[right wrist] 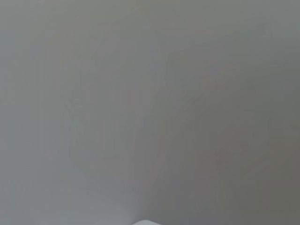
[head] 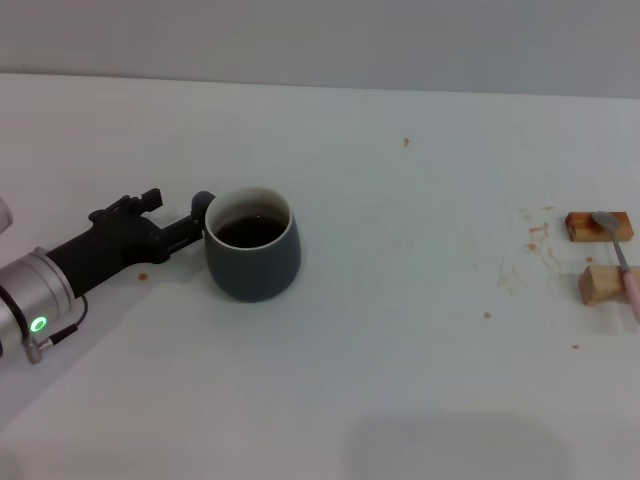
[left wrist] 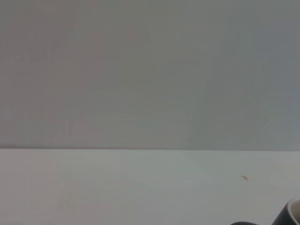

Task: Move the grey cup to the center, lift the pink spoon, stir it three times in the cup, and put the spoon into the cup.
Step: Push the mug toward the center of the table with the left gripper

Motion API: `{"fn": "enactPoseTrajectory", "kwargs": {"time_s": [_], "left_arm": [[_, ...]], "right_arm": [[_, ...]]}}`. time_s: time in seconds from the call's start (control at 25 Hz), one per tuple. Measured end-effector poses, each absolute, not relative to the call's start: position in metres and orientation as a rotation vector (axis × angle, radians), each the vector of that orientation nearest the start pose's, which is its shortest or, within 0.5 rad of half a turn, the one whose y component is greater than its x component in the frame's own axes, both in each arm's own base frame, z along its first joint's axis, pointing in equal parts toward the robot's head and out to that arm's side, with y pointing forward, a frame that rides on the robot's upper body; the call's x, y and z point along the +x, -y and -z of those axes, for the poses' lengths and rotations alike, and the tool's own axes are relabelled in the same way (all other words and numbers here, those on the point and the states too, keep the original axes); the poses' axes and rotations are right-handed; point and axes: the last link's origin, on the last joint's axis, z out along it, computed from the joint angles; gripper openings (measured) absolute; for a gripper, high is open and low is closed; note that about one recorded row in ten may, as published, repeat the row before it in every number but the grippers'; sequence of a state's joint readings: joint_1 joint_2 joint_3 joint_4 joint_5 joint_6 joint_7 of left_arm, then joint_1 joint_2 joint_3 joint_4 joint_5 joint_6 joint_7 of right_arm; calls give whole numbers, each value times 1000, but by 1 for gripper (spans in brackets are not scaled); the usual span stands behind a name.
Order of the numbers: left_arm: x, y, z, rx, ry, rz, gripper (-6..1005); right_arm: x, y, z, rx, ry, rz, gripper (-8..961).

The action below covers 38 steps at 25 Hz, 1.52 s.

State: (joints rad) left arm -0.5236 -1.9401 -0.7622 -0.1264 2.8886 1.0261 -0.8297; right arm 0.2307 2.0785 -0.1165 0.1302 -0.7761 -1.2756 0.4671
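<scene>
The grey cup (head: 252,256) stands left of centre on the bench (head: 400,330). The left claw (head: 196,222) reaches its handle; the claw is open and does not grip it. The pink spoon (head: 620,260) lies across two wooden blocks (head: 600,255), cut off at the right edge.

The left arm (head: 40,290) ends in a silver metal cylinder bearing a glowing green ring light. A thin cable loops beside it. The left gripper (head: 190,228) is matte black and angular.
</scene>
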Motion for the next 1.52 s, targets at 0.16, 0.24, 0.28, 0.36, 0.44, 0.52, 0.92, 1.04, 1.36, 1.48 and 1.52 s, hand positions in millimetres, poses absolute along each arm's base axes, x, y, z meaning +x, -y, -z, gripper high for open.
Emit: {"fn": "enactPoseTrajectory", "kwargs": {"time_s": [0.16, 0.24, 0.28, 0.36, 0.44, 0.52, 0.92, 1.04, 1.36, 1.48, 1.52], "left_arm": [[-327, -339, 35, -2167, 851, 693, 829], [-324, -338, 38, -2181, 845, 699, 829], [-323, -339, 38, -2187, 843, 705, 829], [-320, -338, 40, -2199, 841, 712, 829], [-318, -338, 42, -2207, 840, 718, 829], [-316, -338, 44, -2215, 837, 725, 829], [-302, -337, 57, -2279, 810, 742, 830], [-299, -337, 60, -2298, 802, 743, 829], [-286, -336, 71, -2354, 779, 753, 829], [-282, -336, 75, -2371, 771, 756, 829], [-281, -336, 76, -2378, 769, 756, 829]], "right_arm": [[443, -211, -34, -826, -1010, -737, 466], [443, -212, -34, -827, -1010, -737, 466], [443, -212, -34, -827, -1010, -737, 467], [443, -212, -35, -828, -1009, -737, 467], [443, -212, -35, -828, -1009, -737, 466], [444, -212, -34, -828, -1010, -736, 466], [443, -213, -33, -840, -1013, -735, 466], [442, -213, -33, -842, -1009, -738, 467], [435, -213, -34, -897, -958, -760, 467], [432, -212, -35, -904, -939, -772, 467], [432, -212, -36, -907, -936, -774, 467]]}}
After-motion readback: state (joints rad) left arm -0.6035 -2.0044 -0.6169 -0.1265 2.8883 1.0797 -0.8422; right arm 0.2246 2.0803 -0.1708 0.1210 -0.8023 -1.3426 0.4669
